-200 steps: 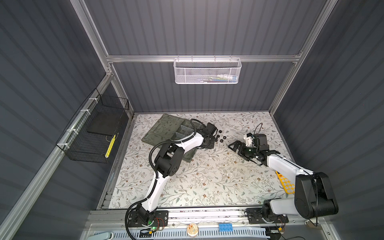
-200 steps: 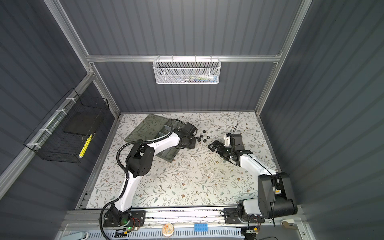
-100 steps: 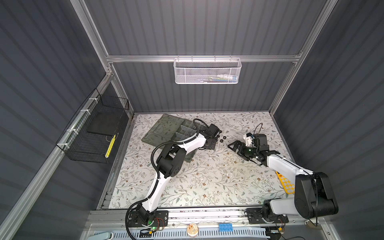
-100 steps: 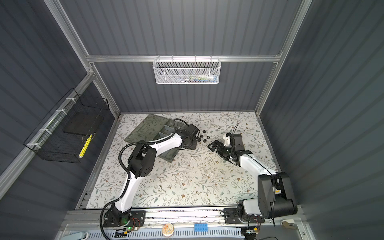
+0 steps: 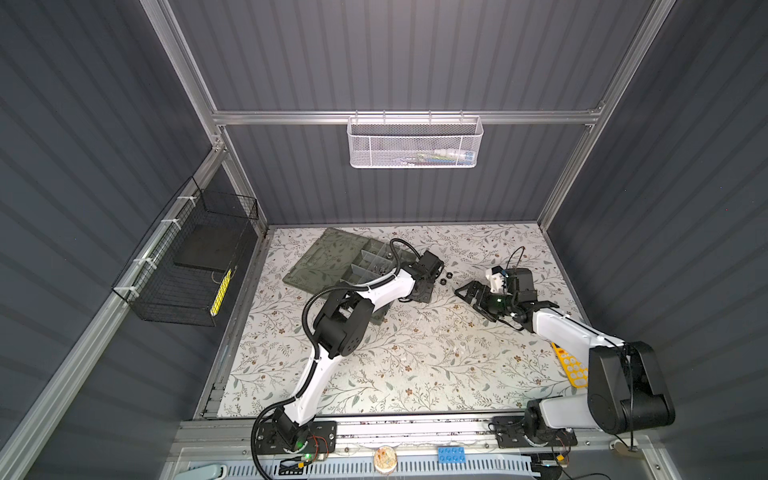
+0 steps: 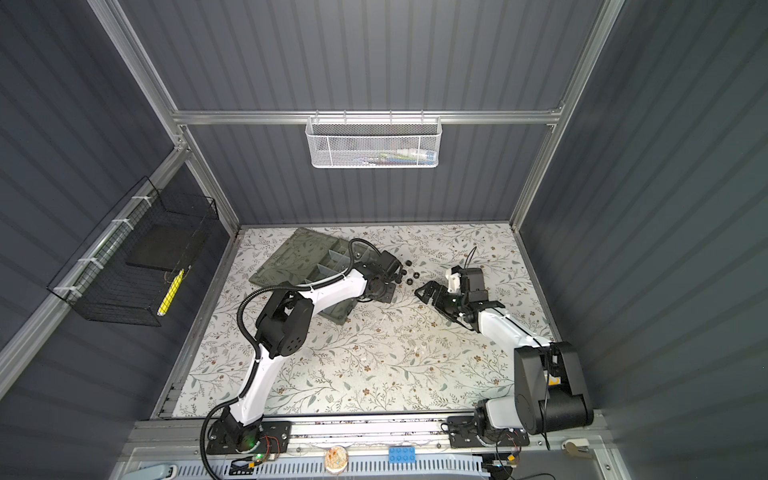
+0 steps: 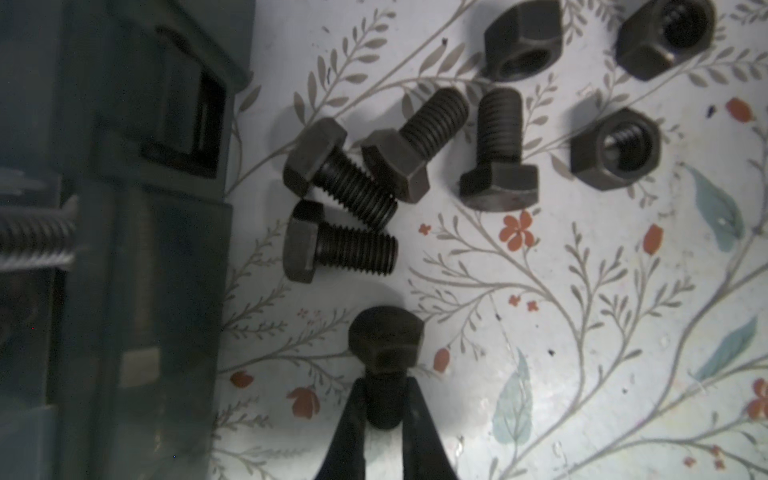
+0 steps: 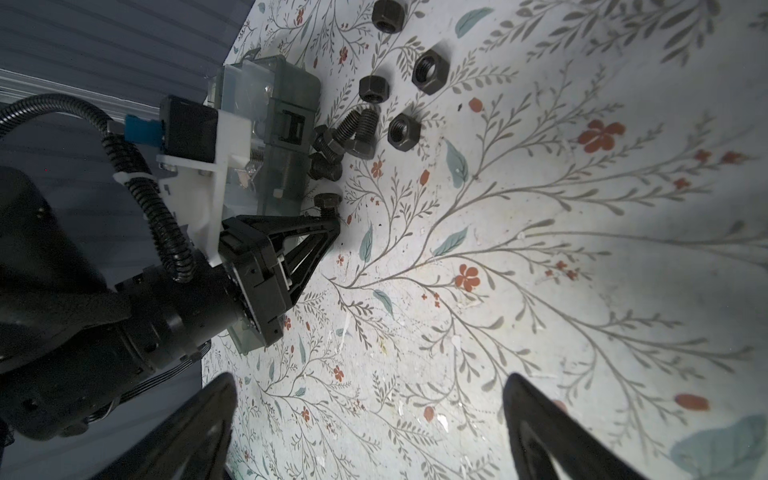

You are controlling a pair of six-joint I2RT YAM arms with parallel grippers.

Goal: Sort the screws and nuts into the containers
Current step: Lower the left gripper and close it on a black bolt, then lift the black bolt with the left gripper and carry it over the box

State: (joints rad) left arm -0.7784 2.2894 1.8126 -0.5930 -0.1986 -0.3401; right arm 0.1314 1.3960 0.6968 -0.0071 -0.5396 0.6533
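Note:
My left gripper (image 7: 384, 401) is shut on the shank of a black screw (image 7: 385, 340) lying on the floral mat beside the grey-green organizer box (image 7: 124, 249). The same grip shows in the right wrist view, where the left gripper (image 8: 330, 218) pinches that screw (image 8: 328, 200). Several more black screws (image 7: 340, 183) lie in a pile just beyond, with four black nuts (image 7: 615, 147) past them. The box with its containers (image 5: 370, 262) lies open at the back left. My right gripper (image 8: 370, 378) hovers open and empty over bare mat, to the right of the pile (image 5: 467, 291).
A silver screw (image 7: 37, 241) shows through the box wall. A white mesh basket (image 5: 415, 143) hangs on the back wall and a black wire basket (image 5: 187, 266) on the left wall. A yellow flat object (image 5: 571, 368) lies by the right arm.
My left gripper has shifted slightly toward the pile and closed its jaws on the black screw. The right arm has not moved.

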